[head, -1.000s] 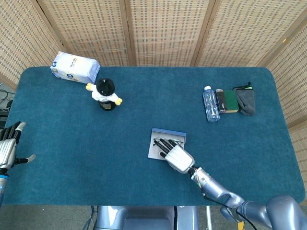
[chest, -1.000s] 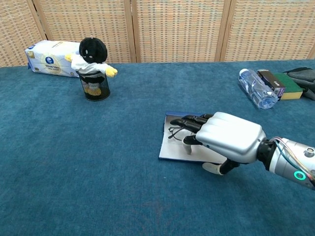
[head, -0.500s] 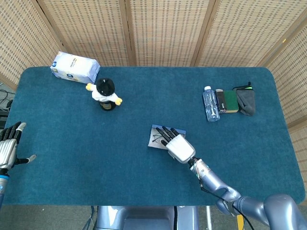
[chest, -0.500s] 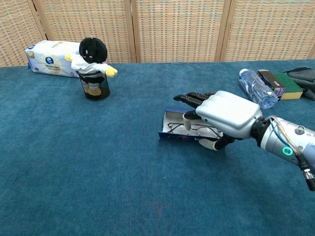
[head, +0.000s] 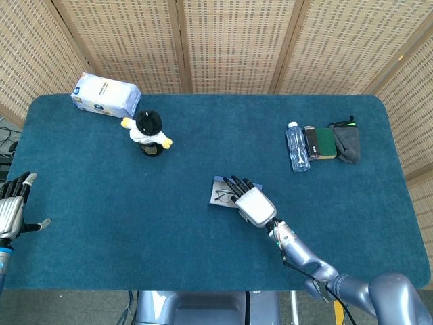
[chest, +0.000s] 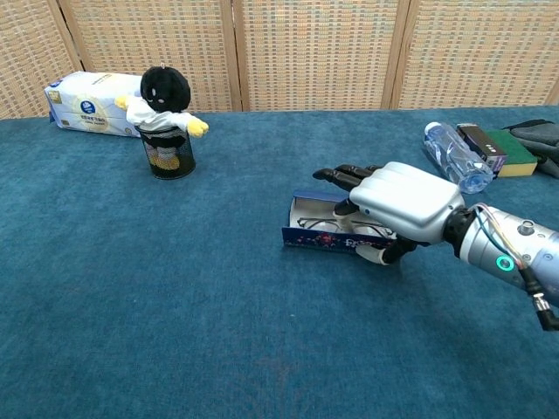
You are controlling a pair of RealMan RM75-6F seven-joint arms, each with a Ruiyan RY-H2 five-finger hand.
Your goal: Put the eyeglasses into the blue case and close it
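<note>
The blue case [head: 218, 191] [chest: 314, 239] lies at the middle of the table, its white inside showing. The black eyeglasses [chest: 319, 223] [head: 222, 196] rest inside it. My right hand [head: 252, 203] [chest: 403, 202] is over the case's right part, fingers stretched across the top and the thumb under the near flap. That flap, blue with a small pattern, stands raised along the front edge in the hand's grip. My left hand [head: 12, 210] hovers at the table's far left edge, fingers apart and holding nothing; only the head view shows it.
A tissue pack [head: 106, 95] lies at the back left. A black-and-white plush toy sits in a mesh cup [chest: 166, 113] near it. A water bottle [head: 296, 147], a green and yellow sponge and a grey cloth [head: 346, 142] lie at the right.
The case's near flap lay flat a second ago and now stands raised. My right hand has moved further over the case, thumb under the flap. The left hand has not moved.
</note>
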